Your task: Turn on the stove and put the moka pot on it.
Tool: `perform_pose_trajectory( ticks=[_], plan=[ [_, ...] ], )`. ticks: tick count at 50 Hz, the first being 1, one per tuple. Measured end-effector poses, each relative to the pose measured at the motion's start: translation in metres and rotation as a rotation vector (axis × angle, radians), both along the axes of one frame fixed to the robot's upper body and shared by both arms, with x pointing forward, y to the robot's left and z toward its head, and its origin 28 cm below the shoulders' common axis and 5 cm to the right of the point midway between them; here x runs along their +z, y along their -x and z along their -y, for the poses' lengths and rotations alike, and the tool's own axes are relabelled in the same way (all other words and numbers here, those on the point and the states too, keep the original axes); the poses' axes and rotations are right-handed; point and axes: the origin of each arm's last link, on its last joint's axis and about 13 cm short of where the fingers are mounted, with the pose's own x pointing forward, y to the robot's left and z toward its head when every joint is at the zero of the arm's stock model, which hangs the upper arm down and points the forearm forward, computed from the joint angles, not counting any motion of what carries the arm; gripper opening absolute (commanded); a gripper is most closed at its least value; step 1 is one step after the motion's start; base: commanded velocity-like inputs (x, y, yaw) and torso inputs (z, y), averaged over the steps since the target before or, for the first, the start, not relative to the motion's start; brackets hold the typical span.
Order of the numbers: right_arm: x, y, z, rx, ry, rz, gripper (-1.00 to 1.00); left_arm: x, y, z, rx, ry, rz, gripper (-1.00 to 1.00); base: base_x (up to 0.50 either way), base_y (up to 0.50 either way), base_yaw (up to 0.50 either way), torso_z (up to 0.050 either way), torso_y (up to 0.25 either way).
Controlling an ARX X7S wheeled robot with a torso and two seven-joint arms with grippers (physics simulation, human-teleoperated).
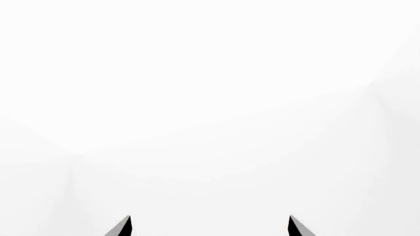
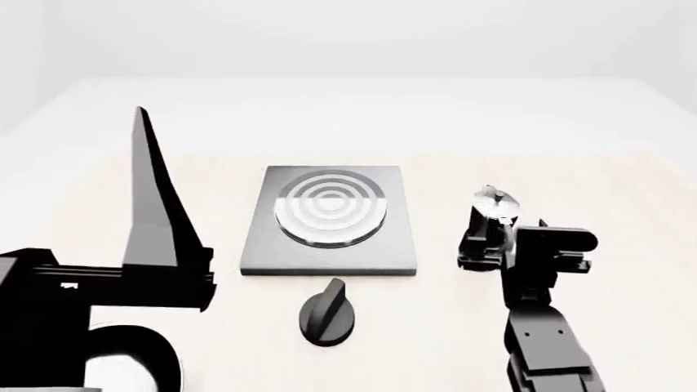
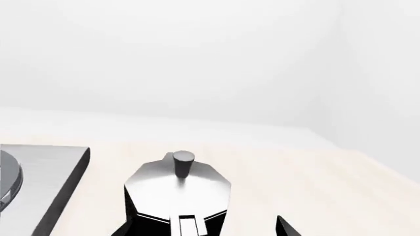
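Observation:
The stove [image 2: 326, 220] is a flat dark-grey square plate with a ringed round burner, lying mid-table; its corner also shows in the right wrist view [image 3: 49, 172]. Its black round knob [image 2: 326, 312] sits apart, just in front of the plate. To the right of the plate, the moka pot [image 2: 492, 211] stands upright on the table, its silver faceted lid and knob [image 3: 178, 183] close up. My right gripper [image 3: 203, 226] is open around the pot, one finger at its side, the other finger clear of it. My left gripper [image 1: 210, 223] is open and holds nothing, raised at the left [image 2: 147, 163].
The pale wooden table [image 2: 610, 196] stretches to a far edge before white walls. My left arm's black body [image 2: 98, 286] fills the near left corner. The left wrist view shows only white wall beyond the fingertips.

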Motion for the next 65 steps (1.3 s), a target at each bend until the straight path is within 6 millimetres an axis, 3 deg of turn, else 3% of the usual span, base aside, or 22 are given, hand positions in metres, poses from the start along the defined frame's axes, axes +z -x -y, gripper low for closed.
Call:
perform_pose_trajectory(
  ticks=[34,35,55,65],
  plan=[
    [-0.024,0.008,0.0,0.003,0.012,-0.066,1.0,-0.002,-0.002,0.001,-0.024,0.018,-0.011,1.0,0.0,0.0,0.0,0.0,0.0],
    [-0.025,0.008,-0.001,0.003,0.011,-0.065,-1.0,-0.002,-0.002,0.001,-0.025,0.018,-0.011,1.0,0.0,0.0,0.0,0.0,0.0],
    [-0.023,0.008,-0.006,0.045,0.006,-0.051,-1.0,-0.004,-0.003,0.002,-0.036,0.027,-0.018,1.0,0.0,0.0,0.0,0.0,0.0],
    [-0.001,0.0,-0.008,0.04,-0.009,-0.001,-1.0,-0.004,-0.004,0.002,-0.039,0.029,-0.02,1.0,0.0,0.0,0.0,0.0,0.001]
  ],
)
